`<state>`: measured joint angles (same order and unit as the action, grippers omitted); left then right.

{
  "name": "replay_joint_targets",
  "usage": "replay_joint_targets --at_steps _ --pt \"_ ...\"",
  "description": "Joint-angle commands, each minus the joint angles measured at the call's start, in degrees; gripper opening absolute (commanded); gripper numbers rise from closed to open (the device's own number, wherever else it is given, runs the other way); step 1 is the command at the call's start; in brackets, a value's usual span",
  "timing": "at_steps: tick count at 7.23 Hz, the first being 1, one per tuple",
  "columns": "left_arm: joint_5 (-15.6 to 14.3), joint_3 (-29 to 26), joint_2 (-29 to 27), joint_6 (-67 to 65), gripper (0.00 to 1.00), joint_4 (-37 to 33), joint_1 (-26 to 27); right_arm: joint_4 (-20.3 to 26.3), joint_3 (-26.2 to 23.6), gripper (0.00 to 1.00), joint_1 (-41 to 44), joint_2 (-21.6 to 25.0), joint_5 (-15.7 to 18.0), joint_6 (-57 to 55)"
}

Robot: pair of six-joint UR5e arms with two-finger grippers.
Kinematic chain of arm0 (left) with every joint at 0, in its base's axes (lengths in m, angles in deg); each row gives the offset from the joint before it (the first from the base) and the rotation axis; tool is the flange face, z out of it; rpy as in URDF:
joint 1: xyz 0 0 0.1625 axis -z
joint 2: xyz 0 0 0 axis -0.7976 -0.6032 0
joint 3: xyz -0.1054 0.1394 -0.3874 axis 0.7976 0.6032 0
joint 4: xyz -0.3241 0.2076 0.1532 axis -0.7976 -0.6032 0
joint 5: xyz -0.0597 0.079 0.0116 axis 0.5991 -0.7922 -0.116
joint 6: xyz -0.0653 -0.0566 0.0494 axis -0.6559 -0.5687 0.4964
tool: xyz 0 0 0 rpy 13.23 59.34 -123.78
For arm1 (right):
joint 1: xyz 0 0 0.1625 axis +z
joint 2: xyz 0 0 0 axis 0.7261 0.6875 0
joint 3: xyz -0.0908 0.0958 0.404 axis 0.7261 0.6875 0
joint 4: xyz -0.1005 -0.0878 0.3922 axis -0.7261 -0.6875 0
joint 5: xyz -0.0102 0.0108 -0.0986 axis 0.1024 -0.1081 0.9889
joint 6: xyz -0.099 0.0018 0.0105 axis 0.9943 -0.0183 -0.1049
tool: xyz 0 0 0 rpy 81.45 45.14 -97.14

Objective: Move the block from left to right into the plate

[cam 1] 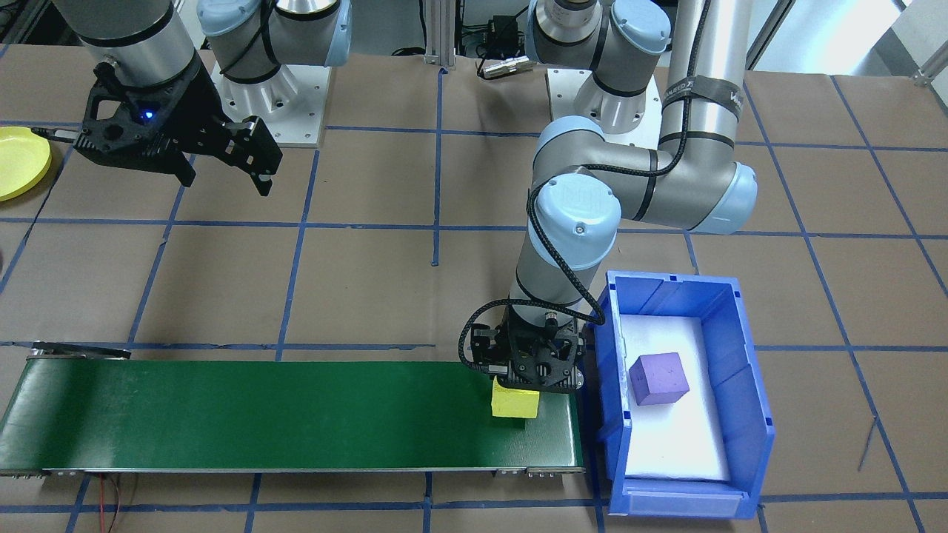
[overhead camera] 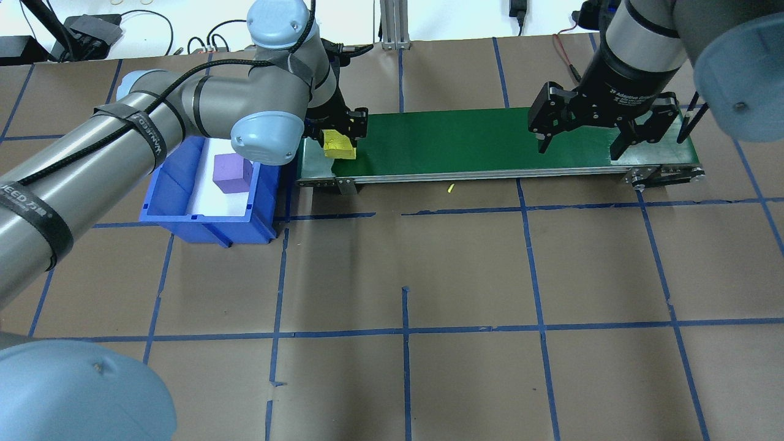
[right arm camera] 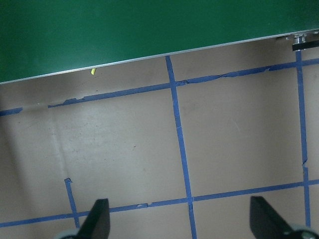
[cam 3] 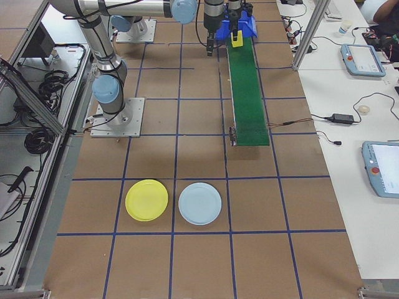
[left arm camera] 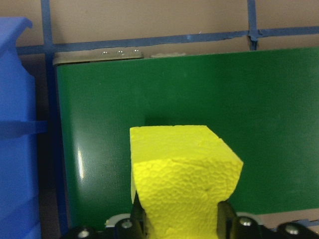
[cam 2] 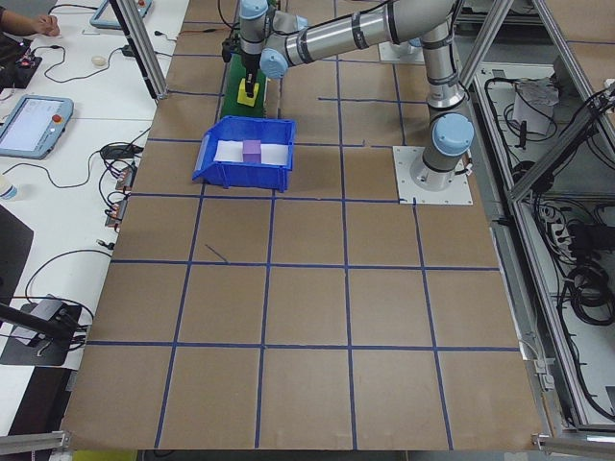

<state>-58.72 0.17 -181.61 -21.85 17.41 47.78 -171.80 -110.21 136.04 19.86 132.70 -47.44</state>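
My left gripper (cam 1: pixel 527 383) is shut on a yellow foam block (cam 1: pixel 515 402) at the green conveyor belt's (cam 1: pixel 259 414) end beside the blue bin. In the left wrist view the block (left arm camera: pixel 182 174) sits between both fingers (left arm camera: pixel 224 216), low over the belt (left arm camera: pixel 269 124); I cannot tell whether it touches. My right gripper (overhead camera: pixel 579 150) hangs open and empty over the table beside the belt, its fingertips (right arm camera: pixel 97 219) spread wide above brown table. The yellow plate (cam 3: pixel 146 200) lies on the table far on the right side, also showing at the front view's left edge (cam 1: pixel 18 161).
A blue bin (cam 1: pixel 670 285) beside the belt holds a purple block (cam 1: pixel 658 378). A light-blue plate (cam 3: pixel 199 204) lies next to the yellow one. A tiny yellow crumb (overhead camera: pixel 451 189) lies on the table just in front of the belt. Blue tape lines grid the brown tabletop.
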Motion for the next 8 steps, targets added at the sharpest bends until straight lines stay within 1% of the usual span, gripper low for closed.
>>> replay_joint_targets --at_steps 1,2,3,4,5,6,7,8 --pt "-0.1 -1.0 2.3 0.3 0.92 -0.7 -0.3 0.0 0.0 1.0 0.0 0.1 0.0 0.0" --pt "-1.0 -1.1 3.4 0.3 0.94 -1.2 -1.0 0.0 0.0 1.0 0.0 0.1 0.0 0.0" --pt "-1.6 -1.3 4.6 0.8 0.95 -5.3 -5.4 0.0 -0.1 1.0 0.0 0.0 0.0 0.0" --pt "-1.0 -0.5 5.9 4.9 0.95 -8.9 -10.2 0.0 0.0 1.0 0.0 0.0 0.0 0.0" --pt "-1.4 0.0 6.4 8.1 0.95 -9.0 -13.4 0.0 0.0 1.0 0.0 0.1 0.0 0.0" --pt "-1.5 0.5 6.4 9.4 0.95 -9.0 -15.2 0.0 0.0 1.0 0.0 0.0 0.0 -0.1" --pt "-1.1 1.0 6.4 13.6 0.95 -9.0 -17.7 0.0 0.0 1.0 -0.1 0.0 0.0 0.0" --pt "-0.8 3.5 6.4 14.7 0.95 -8.6 -20.1 0.0 0.0 1.0 0.0 0.0 0.0 0.0"
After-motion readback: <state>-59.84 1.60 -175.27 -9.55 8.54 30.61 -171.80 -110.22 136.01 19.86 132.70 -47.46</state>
